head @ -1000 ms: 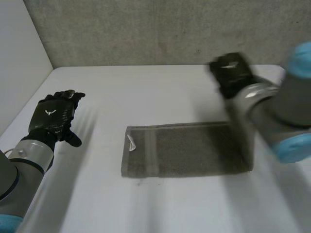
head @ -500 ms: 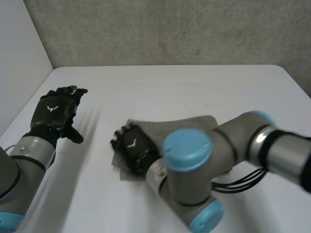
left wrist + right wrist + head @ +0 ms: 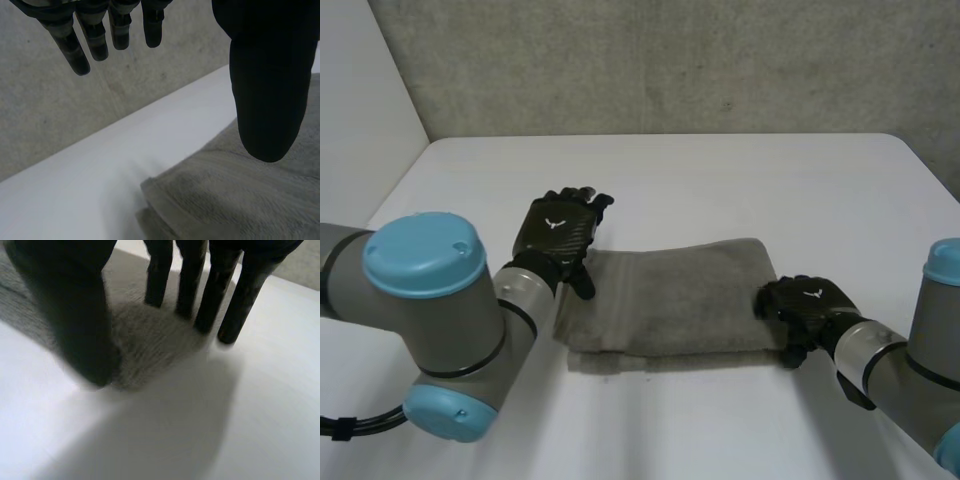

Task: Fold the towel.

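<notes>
A grey-brown towel (image 3: 670, 295) lies folded double in the middle of the white table (image 3: 720, 180), with the lower layer showing along its near edge. My left hand (image 3: 558, 235) hovers at the towel's far left corner with straight fingers and holds nothing. In the left wrist view its thumb (image 3: 265, 75) hangs above the towel's corner (image 3: 235, 200). My right hand (image 3: 810, 305) is at the towel's right end. The right wrist view shows its fingers (image 3: 220, 295) straight and spread from the thumb (image 3: 75, 305), with the towel's end (image 3: 145, 340) under them, not pinched.
A grey wall (image 3: 670, 60) runs along the table's far edge and a white wall (image 3: 360, 100) stands at the left. Bare tabletop lies on all sides of the towel. My left arm's big joint (image 3: 430, 300) sits low at the near left.
The towel went from one flat layer to folded double. My right arm swept left across it and now rests at its right end. My left hand came from the far left to the towel's left corner.
</notes>
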Available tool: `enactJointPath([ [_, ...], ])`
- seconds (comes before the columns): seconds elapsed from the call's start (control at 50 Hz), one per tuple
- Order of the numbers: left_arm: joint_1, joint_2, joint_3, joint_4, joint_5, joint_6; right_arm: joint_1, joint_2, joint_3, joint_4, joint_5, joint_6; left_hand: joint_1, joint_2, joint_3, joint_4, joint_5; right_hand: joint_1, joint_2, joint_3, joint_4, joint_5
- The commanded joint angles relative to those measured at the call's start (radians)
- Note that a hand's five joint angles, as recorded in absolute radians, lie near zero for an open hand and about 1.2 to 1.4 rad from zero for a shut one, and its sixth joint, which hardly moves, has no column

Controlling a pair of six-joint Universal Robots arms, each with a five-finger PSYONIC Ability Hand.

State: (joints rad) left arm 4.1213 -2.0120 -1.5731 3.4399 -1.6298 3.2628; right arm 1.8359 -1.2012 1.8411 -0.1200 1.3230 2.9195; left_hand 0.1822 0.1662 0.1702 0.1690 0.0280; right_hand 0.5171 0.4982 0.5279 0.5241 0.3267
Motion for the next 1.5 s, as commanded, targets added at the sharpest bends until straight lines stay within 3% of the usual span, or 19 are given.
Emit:
enactJointPath([
  [0.02, -0.013, 0.021, 0.008, -0.050, -0.027, -0.057, -0.034, -0.001, -0.012, -0.141, 0.013, -0.060, -0.008, 0.008, 0.004, 0.006, -0.028, 0.879, 0.898, 0.868, 0.872, 0.895],
  [0.12, -0.009, 0.084, -0.025, -0.050, -0.027, -0.068, -0.005, -0.026, -0.092, -0.175, 0.025, -0.094, -0.008, 0.008, 0.004, 0.006, -0.028, 0.879, 0.898, 0.868, 0.872, 0.895],
  [0.18, -0.004, 0.148, -0.074, -0.048, -0.030, -0.068, 0.174, -0.018, -0.219, -0.168, 0.062, -0.100, -0.008, 0.008, 0.004, 0.006, -0.028, 0.879, 0.898, 0.868, 0.872, 0.895],
  [0.2, -0.004, 0.148, -0.074, -0.048, -0.030, -0.068, 0.175, -0.018, -0.220, -0.168, 0.062, -0.100, -0.008, 0.008, 0.004, 0.006, -0.028, 0.879, 0.898, 0.868, 0.872, 0.895],
  [0.24, 0.000, 0.183, -0.093, -0.048, -0.032, -0.068, 0.323, 0.049, -0.316, -0.141, 0.085, -0.120, -0.008, 0.008, 0.004, 0.006, -0.028, 0.879, 0.898, 0.868, 0.872, 0.895],
  [0.28, 0.017, 0.213, -0.119, -0.047, -0.032, -0.066, 0.382, 0.089, -0.363, -0.115, 0.085, -0.140, -0.008, 0.008, 0.004, 0.006, -0.028, 0.879, 0.898, 0.868, 0.872, 0.895],
  [0.38, 0.108, 0.311, -0.211, -0.038, -0.025, -0.058, 0.520, 0.203, -0.470, -0.044, 0.071, -0.194, -0.008, 0.008, 0.004, 0.006, -0.028, 0.879, 0.898, 0.868, 0.872, 0.895],
  [0.48, 0.138, 0.329, -0.241, -0.035, -0.022, -0.058, 0.614, 0.291, -0.485, -0.018, -0.008, -0.200, -0.008, 0.008, 0.004, 0.006, -0.028, 0.879, 0.898, 0.868, 0.872, 0.895],
  [0.54, 0.152, 0.331, -0.251, -0.035, -0.021, -0.058, 0.614, 0.293, -0.482, -0.015, -0.011, -0.200, -0.008, 0.008, 0.004, 0.006, -0.028, 0.808, 0.826, 0.797, 0.801, 0.823],
  [0.56, 0.158, 0.329, -0.251, -0.035, -0.019, -0.060, 0.606, 0.282, -0.480, -0.012, 0.002, -0.197, -0.008, 0.008, 0.004, 0.006, -0.028, 0.374, 0.393, 0.363, 0.367, 0.390],
  [0.58, 0.158, 0.328, -0.246, -0.035, -0.018, -0.060, 0.606, 0.282, -0.480, -0.012, 0.002, -0.197, -0.008, 0.008, 0.004, 0.006, -0.028, 0.369, 0.388, 0.359, 0.362, 0.385],
  [0.6, 0.160, 0.325, -0.239, -0.035, -0.016, -0.061, 0.605, 0.267, -0.476, -0.004, 0.027, -0.192, -0.008, 0.008, 0.004, 0.006, -0.028, -0.136, -0.117, -0.147, -0.143, -0.120],
  [0.62, 0.160, 0.325, -0.238, -0.035, -0.016, -0.061, 0.602, 0.235, -0.467, 0.006, 0.062, -0.188, -0.008, 0.008, 0.004, 0.006, -0.028, -0.343, -0.324, -0.353, -0.350, -0.327],
  [0.72, 0.139, 0.295, -0.185, -0.030, -0.018, -0.063, 0.524, 0.140, -0.418, 0.023, 0.159, -0.151, -0.008, 0.008, 0.004, 0.006, -0.028, -0.343, -0.324, -0.353, -0.350, -0.327],
  [0.9, -0.012, 0.107, -0.006, -0.048, -0.025, -0.103, 0.370, 0.034, -0.332, 0.022, 0.167, 0.099, -0.008, 0.008, 0.004, 0.006, -0.028, -0.343, -0.324, -0.353, -0.350, -0.327],
  [1.1, -0.076, -0.100, 0.105, -0.157, -0.035, -0.172, 0.282, 0.098, -0.372, 0.072, -0.001, 0.250, -0.008, 0.008, 0.004, 0.006, -0.028, -0.343, -0.324, -0.353, -0.350, -0.327],
  [1.18, -0.066, -0.152, 0.110, -0.217, -0.099, -0.164, 0.279, 0.176, -0.427, 0.112, -0.063, 0.302, -0.008, 0.008, 0.004, 0.006, -0.028, -0.343, -0.324, -0.353, -0.350, -0.327],
  [1.28, -0.040, -0.165, 0.091, -0.248, -0.176, -0.166, 0.284, 0.256, -0.471, 0.115, -0.068, 0.308, -0.008, 0.008, 0.004, 0.006, -0.028, -0.343, -0.324, -0.353, -0.350, -0.327],
  [1.5, -0.035, -0.127, 0.054, -0.251, -0.174, -0.163, 0.290, 0.299, -0.513, 0.121, -0.062, 0.306, -0.008, 0.008, 0.004, 0.006, -0.028, -0.343, -0.324, -0.353, -0.350, -0.327],
])
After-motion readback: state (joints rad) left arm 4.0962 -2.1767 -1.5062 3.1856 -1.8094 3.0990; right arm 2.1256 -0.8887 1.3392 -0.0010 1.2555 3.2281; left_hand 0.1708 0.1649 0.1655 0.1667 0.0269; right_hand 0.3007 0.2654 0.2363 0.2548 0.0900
